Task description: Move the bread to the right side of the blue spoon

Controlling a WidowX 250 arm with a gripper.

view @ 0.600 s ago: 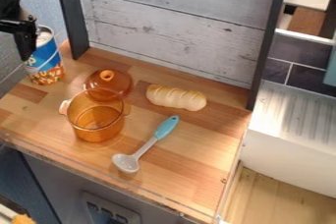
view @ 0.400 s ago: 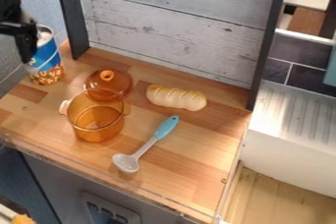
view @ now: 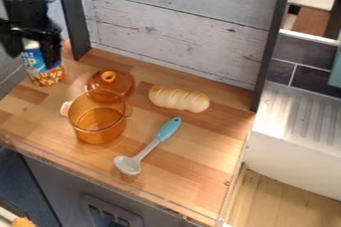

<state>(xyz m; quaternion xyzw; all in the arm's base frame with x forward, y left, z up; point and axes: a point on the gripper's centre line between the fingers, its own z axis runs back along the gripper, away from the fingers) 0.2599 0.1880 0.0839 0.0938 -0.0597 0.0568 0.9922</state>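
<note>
The black two-finger gripper [view: 31, 52] hangs at the upper left of the frame, its two fingers spread apart with part of a can visible between them. The can [view: 45, 69], blue and white above an orange, speckled band, stands upright on the wooden counter [view: 183, 191]; its top is hidden behind the gripper, so its contents cannot be told.

To the right of the can, an amber see-through lid [view: 120, 90] lies with its round knob up. Just in front of it, left of centre, stands an amber see-through pot [view: 100, 130], upright and uncovered, its round bottom visible through the open mouth. Its two side handles point left and right.

The bread [view: 178, 99], a pale scored loaf, lies near the middle of the frame, right of the lid and above the blue spoon [view: 148, 147]. The spoon lies aslant below the loaf, apart from it, with its blue handle toward the upper right and its grey bowl toward the lower left. At the right edge is a white ridged surface [view: 296, 116], beyond the counter.
</note>
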